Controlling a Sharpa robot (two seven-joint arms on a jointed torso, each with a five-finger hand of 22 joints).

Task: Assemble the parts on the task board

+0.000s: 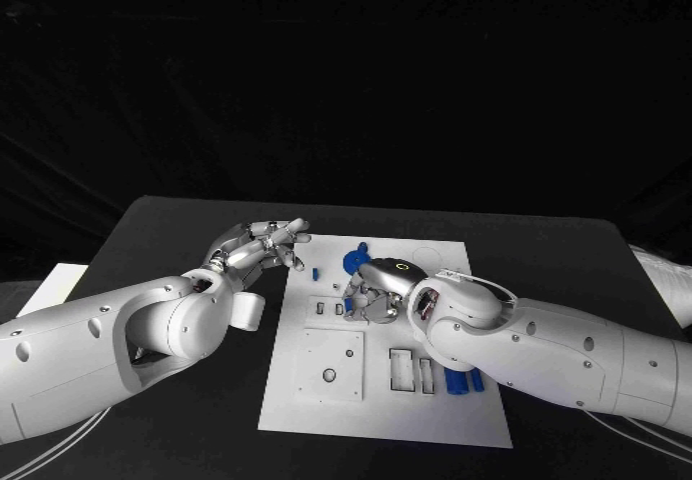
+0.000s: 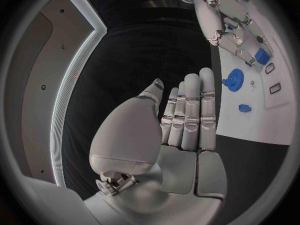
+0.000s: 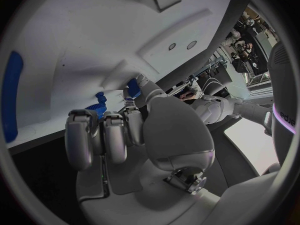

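Black desk (image 1: 188,225) carries the white task board (image 1: 378,405); our right hand (image 1: 372,292) has fingers curled on a small blue part (image 3: 99,106) at mid-board, left hand (image 1: 260,246) spread beside its far-left edge; parts look light, rigid, slippery, so we pinch the sides.

Matt white task board (image 1: 382,395); glossy hands

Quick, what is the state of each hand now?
Left hand: open, fingers straight, holding nothing.
Right hand: fingers curled down on the task board; cannot tell if it holds anything.
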